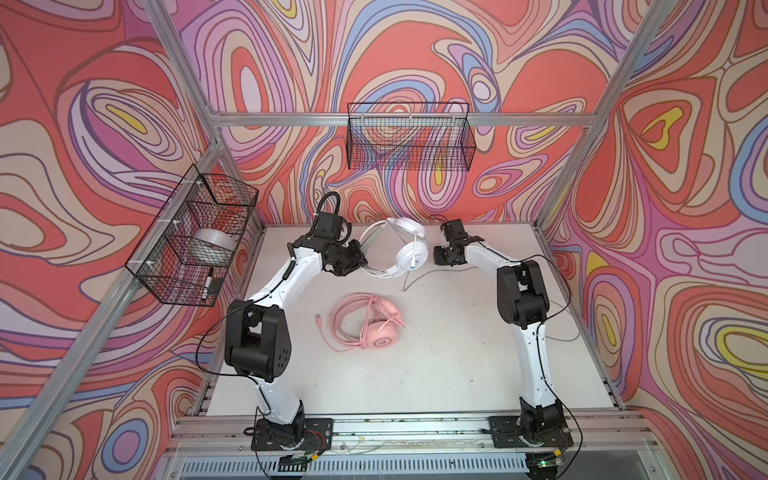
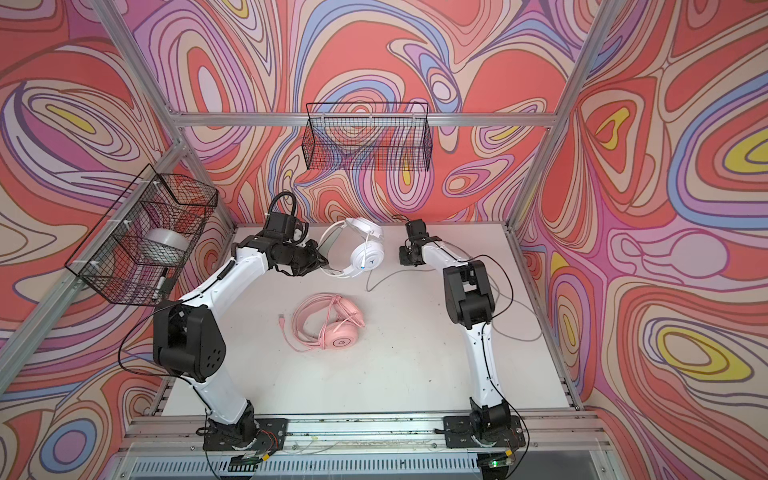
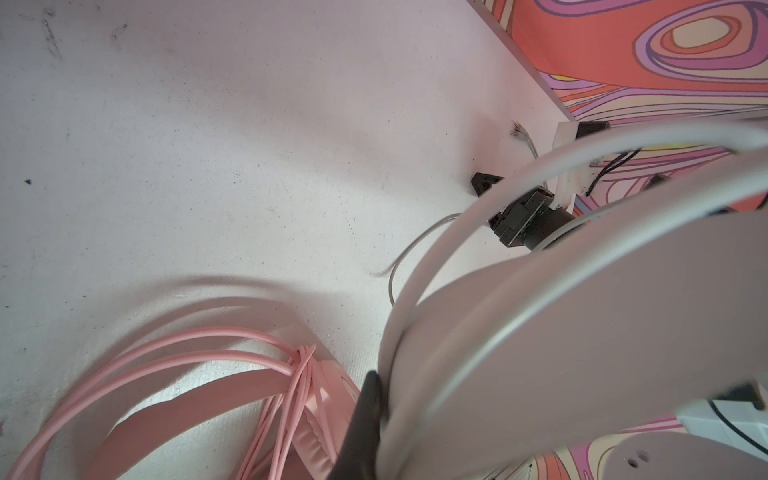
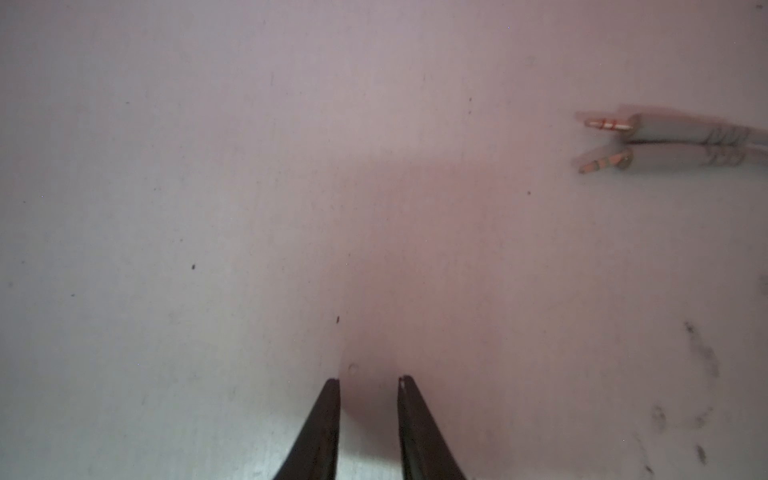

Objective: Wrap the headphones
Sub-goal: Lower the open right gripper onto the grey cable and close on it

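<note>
The white headphones (image 1: 411, 253) (image 2: 365, 253) hang tilted above the back of the table. My left gripper (image 1: 360, 262) (image 2: 322, 262) is shut on their headband (image 3: 582, 332); only one black finger (image 3: 365, 415) shows against it. Their grey cable (image 1: 440, 272) trails over the table to two jack plugs (image 4: 611, 124). My right gripper (image 1: 441, 261) (image 2: 405, 259) (image 4: 369, 380) points down at bare table just right of the white earcup, open a little, holding nothing. The pink headphones (image 1: 374, 324) (image 2: 332, 324) (image 3: 187, 399) lie mid-table with their pink cable coiled round them.
A black wire basket (image 1: 166, 266) on the left wall holds a tape roll (image 1: 214, 245) and a marker (image 1: 208, 284). Another wire basket (image 1: 409, 137) hangs on the back wall. The white table (image 1: 415, 374) is walled on three sides.
</note>
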`<action>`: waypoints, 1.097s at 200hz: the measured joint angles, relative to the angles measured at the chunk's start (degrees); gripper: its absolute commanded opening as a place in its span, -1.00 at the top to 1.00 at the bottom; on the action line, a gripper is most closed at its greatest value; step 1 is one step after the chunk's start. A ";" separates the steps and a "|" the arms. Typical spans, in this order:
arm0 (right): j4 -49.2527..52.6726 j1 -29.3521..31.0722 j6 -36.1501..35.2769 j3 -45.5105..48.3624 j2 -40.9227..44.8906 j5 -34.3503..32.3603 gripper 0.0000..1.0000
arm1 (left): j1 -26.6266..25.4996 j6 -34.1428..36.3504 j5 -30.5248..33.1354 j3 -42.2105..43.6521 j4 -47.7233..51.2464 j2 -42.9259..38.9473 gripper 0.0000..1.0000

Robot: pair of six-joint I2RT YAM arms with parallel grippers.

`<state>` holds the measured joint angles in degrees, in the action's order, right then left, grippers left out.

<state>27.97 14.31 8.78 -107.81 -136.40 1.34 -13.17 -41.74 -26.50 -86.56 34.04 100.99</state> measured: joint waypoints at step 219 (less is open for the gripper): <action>15.56 0.00 -10.67 36.46 33.05 4.48 0.10 | 0.04 0.17 0.66 0.00 0.00 0.79 1.00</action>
<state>43.53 14.31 -1.89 -71.35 -103.35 5.82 -13.13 -41.56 -25.85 -86.56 34.04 101.78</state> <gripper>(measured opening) 0.411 0.090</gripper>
